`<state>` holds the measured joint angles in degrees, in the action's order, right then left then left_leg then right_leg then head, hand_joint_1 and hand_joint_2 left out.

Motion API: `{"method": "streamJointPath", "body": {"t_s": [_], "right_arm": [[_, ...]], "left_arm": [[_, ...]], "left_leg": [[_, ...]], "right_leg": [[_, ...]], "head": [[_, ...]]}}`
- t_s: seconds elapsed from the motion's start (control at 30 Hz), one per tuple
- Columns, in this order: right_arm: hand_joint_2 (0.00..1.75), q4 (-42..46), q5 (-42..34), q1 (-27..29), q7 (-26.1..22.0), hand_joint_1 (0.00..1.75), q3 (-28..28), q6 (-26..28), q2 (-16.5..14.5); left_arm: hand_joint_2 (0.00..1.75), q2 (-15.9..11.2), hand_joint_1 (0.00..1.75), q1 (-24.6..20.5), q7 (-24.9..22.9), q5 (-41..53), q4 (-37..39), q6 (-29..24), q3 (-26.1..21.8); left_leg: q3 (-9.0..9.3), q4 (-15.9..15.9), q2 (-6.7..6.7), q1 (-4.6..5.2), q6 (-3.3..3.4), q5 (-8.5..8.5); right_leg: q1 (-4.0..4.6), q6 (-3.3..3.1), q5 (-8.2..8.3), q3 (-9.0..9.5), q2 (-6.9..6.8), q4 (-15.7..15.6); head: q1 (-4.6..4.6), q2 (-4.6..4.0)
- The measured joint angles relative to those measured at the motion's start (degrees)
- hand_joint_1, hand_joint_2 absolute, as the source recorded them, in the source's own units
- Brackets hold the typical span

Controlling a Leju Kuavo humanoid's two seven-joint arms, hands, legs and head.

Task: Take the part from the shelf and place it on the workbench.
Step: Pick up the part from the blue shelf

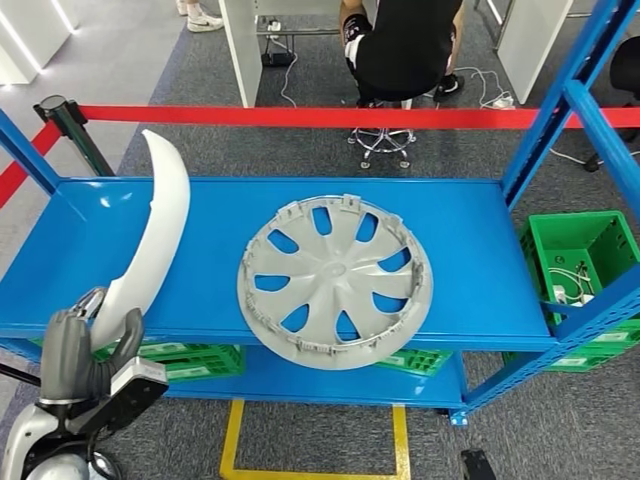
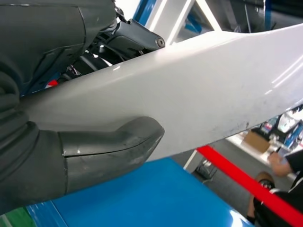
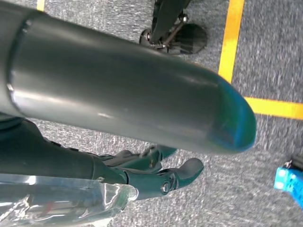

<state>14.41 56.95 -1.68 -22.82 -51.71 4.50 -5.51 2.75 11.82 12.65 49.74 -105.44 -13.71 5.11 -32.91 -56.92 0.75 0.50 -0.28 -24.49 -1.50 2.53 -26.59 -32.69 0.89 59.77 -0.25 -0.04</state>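
Left hand (image 1: pixel 75 355) gripping white curved part (image 1: pixel 155 230) over blue shelf (image 1: pixel 468 240); right hand (image 3: pixel 153 165) empty, fingers apart.

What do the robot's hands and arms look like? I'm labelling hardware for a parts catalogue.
The left hand has a grey ribbed cover, a thick grey thumb and dark linkages; its arm is silver with a black bracket. The right hand has a glossy grey thumb and darker teal-grey fingers.

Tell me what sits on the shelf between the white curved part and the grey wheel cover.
Nothing: in the head view, bare blue shelf separates the white curved part, held by the left robot hand, from the grey wheel cover.
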Motion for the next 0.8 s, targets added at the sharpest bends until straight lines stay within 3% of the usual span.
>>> {"method": "streamJointPath", "body": {"t_s": [0.07, 0.13, 0.17, 0.2, 0.23, 0.27, 0.37, 0.43, 0.5, 0.53, 0.6, 0.67, 0.7, 0.73, 0.77, 0.8], "right_arm": [[0.0, 0.2, -0.2, 0.2, -0.5, 0.0, -0.4, 0.6, -0.1], [0.0, 0.4, -0.3, 0.3, -0.7, 0.0, -0.8, 1.3, -0.2], [0.0, 0.5, -0.3, 0.4, -0.8, 0.0, -1.1, 1.5, -0.2], [0.0, 0.6, -0.3, 0.4, -0.8, 0.0, -1.4, 1.6, -0.2], [0.0, 0.6, -0.3, 0.5, -0.8, 0.0, -1.6, 1.6, -0.2], [0.0, 0.6, -0.3, 0.6, -0.8, 0.0, -1.8, 1.6, -0.2], [0.0, 0.6, -0.2, 0.7, -0.7, 0.0, -2.4, 1.8, -0.5], [0.0, 0.7, 0.0, 0.8, -0.7, 0.0, -2.7, 2.2, -0.7], [0.0, 0.8, 0.1, 0.9, -0.7, 0.0, -2.9, 2.7, -0.8], [0.0, 0.8, 0.2, 1.0, -0.7, 0.0, -3.0, 3.0, -0.9], [0.0, 0.9, 0.4, 1.2, -0.7, 0.0, -3.1, 3.5, -1.0], [0.0, 1.0, 0.9, 1.2, -0.6, 0.0, -3.1, 4.5, -1.1], [0.0, 1.1, 1.1, 1.2, -0.5, 0.0, -3.1, 5.1, -1.1], [0.0, 1.2, 1.3, 1.2, -0.4, 0.0, -3.1, 5.6, -1.1], [0.0, 1.3, 1.5, 1.1, -0.4, 0.0, -3.1, 5.9, -1.1], [0.0, 1.4, 1.6, 1.1, -0.3, 0.0, -3.1, 6.0, -1.1]], "left_arm": [[1.75, 0.4, 1.75, 1.4, 0.2, 0.5, -1.0, -2.1, 0.5], [1.75, 0.8, 1.75, 2.7, 0.4, 0.5, -1.8, -4.1, 1.0], [1.75, 1.0, 1.75, 3.3, 0.6, 0.2, -2.1, -5.1, 1.2], [1.75, 1.1, 1.75, 3.9, 0.8, -0.3, -2.3, -5.9, 1.4], [1.75, 1.3, 1.75, 4.5, 1.1, -0.7, -2.6, -6.5, 1.6], [1.75, 1.4, 1.75, 5.0, 1.2, -1.0, -2.8, -6.9, 1.8], [1.75, 1.7, 1.75, 6.1, 1.5, -1.3, -3.8, -7.6, 2.4], [1.75, 1.9, 1.75, 6.7, 1.5, -1.4, -4.4, -8.3, 2.7], [1.75, 2.0, 1.75, 7.4, 1.6, -1.5, -4.7, -8.9, 2.7], [1.75, 2.1, 1.75, 7.6, 1.6, -1.6, -4.8, -9.1, 2.7], [1.75, 2.3, 1.75, 8.0, 1.7, -1.7, -5.0, -9.4, 2.8], [1.75, 2.5, 1.75, 8.3, 1.8, -1.9, -5.0, -9.8, 2.8], [1.75, 2.5, 1.75, 8.5, 1.8, -2.0, -5.0, -10.0, 2.8], [1.75, 2.6, 1.75, 8.7, 1.9, -2.1, -5.0, -10.2, 2.8], [1.75, 2.7, 1.75, 8.8, 1.9, -2.2, -5.0, -10.3, 2.8], [1.75, 2.7, 1.75, 8.9, 1.9, -2.3, -5.0, -10.3, 2.8]], "left_leg": [[-1.13, -2.8, -0.1, -0.16, -0.62, -2.73], [-3.8, -10.0, -0.17, -0.34, -1.19, -7.34], [-5.09, -13.7, -0.18, -0.41, -1.31, -9.13], [-5.68, -16.0, -0.18, -0.43, -1.3, -9.9], [-5.24, -16.2, -0.18, -0.43, -1.15, -9.53], [-3.69, -14.1, -0.18, -0.39, -0.87, -8.23], [3.66, -2.2, -0.24, 0.08, 0.37, -4.44], [5.3, 1.3, -0.31, 0.44, 0.57, -3.98], [4.8, 1.8, -0.35, 0.49, 0.73, -3.12], [4.48, 2.1, -0.4, 0.41, 0.95, -2.55], [3.61, 2.4, -0.5, 0.18, 1.46, -1.36], [2.47, 2.4, -0.61, 0.27, 1.76, -0.43], [1.87, 2.4, -0.66, 0.35, 1.79, 0.03], [1.24, 2.3, -0.71, 0.4, 1.78, 0.51], [0.62, 2.2, -0.72, 0.43, 1.71, 0.96], [0.02, 2.1, -0.71, 0.41, 1.58, 1.37]], "right_leg": [[-0.15, -0.77, 0.26, -0.42, -0.11, 0.0], [-0.07, -1.41, 0.59, -0.97, -0.29, 0.0], [0.01, -1.58, 0.79, -1.28, -0.38, 0.0], [0.11, -1.7, 1.01, -1.59, -0.44, 0.0], [0.24, -1.75, 1.26, -1.88, -0.48, 0.0], [0.38, -1.76, 1.53, -2.17, -0.48, 0.0], [0.69, -1.41, 2.38, -2.8, -0.43, -0.1], [0.64, -0.76, 3.08, -3.01, -0.45, -0.3], [0.5, 0.03, 3.76, -3.17, -0.48, -0.8], [0.47, 0.34, 3.3, -3.52, -0.51, -0.6], [0.51, 0.68, -0.67, -4.91, -0.54, 2.9], [0.6, 0.76, -6.05, -6.78, -0.55, 10.1], [0.67, 0.76, -7.26, -7.19, -0.55, 13.2], [0.75, 0.75, -7.06, -6.73, -0.55, 14.5], [0.81, 0.72, -5.8, -5.25, -0.55, 13.7], [0.82, 0.7, -4.13, -2.7, -0.56, 10.8]], "head": [[-0.15, 0.0], [-0.33, 0.0], [-0.36, 0.0], [-0.36, 0.0], [-0.36, 0.0], [-0.35, 0.0], [-0.31, 0.0], [-0.32, 0.0], [-0.39, 0.0], [-0.37, 0.0], [-0.11, 0.0], [0.14, 0.0], [0.17, 0.0], [0.17, 0.0], [0.2, 0.0], [0.19, 0.0]]}}
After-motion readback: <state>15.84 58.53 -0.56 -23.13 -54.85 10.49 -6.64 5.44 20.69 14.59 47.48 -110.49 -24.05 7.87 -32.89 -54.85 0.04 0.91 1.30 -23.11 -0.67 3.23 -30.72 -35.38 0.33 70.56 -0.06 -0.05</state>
